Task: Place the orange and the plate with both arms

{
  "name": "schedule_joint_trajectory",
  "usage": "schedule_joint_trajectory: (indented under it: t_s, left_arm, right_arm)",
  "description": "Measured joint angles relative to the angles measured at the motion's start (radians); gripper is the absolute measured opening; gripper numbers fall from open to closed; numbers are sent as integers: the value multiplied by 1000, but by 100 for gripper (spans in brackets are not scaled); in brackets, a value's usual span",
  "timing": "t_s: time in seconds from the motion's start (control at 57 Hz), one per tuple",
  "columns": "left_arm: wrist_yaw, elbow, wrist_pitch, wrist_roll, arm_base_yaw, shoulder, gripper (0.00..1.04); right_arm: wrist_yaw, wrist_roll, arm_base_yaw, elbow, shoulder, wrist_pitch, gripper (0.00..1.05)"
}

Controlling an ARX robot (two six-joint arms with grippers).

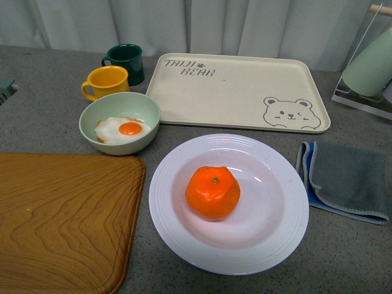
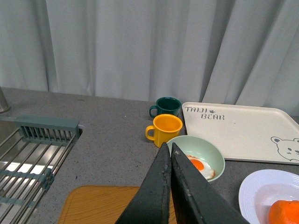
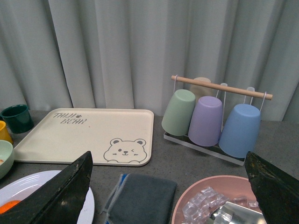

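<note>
Front view: bright orange mandarin-like fruit (image 1: 212, 192) sits centred in the glossy white round ridged plate (image 1: 177, 239). Left gripper (image 2: 169, 146), pressed closed and empty, and right gripper (image 3: 168, 156), spread wide, both hang apart from it.

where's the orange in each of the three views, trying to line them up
Front view: the orange sits on the white plate, lower centre of the picture.
Left wrist view: the orange is partly cut off at the picture's bottom right corner.
Right wrist view: a sliver of it shows at the picture's bottom left edge.
Shared landmark: the bear tray, in all three.
</note>
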Motion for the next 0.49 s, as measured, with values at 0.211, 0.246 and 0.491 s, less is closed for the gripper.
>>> schedule_joint_trajectory:
  t_s: [0.211,0.246,0.491]
  left_arm:
    - [0,0,-58,0,0,-58,4]
    - [0,0,-67,0,0,-66,4]
    - [2,0,-244,0,0,-237,4]
  right_arm:
    - [0,0,0,0,0,0,95]
    - [0,0,0,0,0,0,95]
    - [0,0,0,0,0,0,95]
